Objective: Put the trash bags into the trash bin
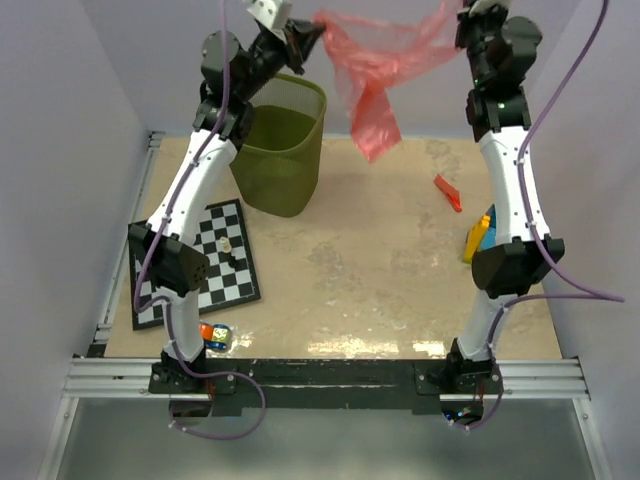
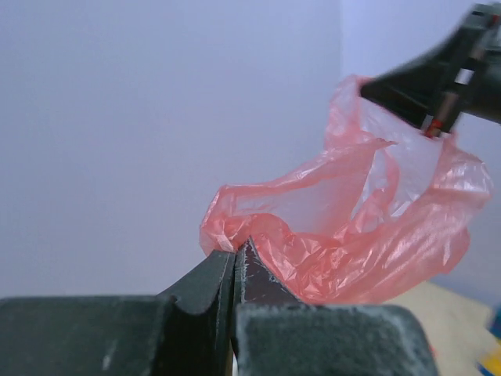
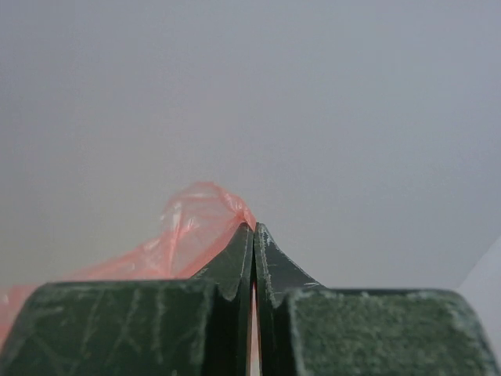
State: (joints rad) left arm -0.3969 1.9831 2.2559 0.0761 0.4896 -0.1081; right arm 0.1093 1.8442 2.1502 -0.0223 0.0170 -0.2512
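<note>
A red-pink translucent trash bag (image 1: 380,70) hangs stretched in the air between both grippers, high above the table and to the right of the trash bin (image 1: 282,145). My left gripper (image 1: 312,30) is shut on the bag's left edge, well above the bin's rim. My right gripper (image 1: 462,12) is shut on its right edge. The left wrist view shows the crinkled bag (image 2: 344,235) pinched at my left gripper (image 2: 237,247). The right wrist view shows film (image 3: 196,223) pinched in my right gripper (image 3: 254,229). A small flat red strip (image 1: 448,192) lies on the table at the right.
A checkerboard (image 1: 205,262) with small pieces lies at the left front. Yellow and blue toy blocks (image 1: 479,235) sit beside the right arm. A small orange and blue object (image 1: 214,336) lies near the left arm's base. Grey walls enclose the table.
</note>
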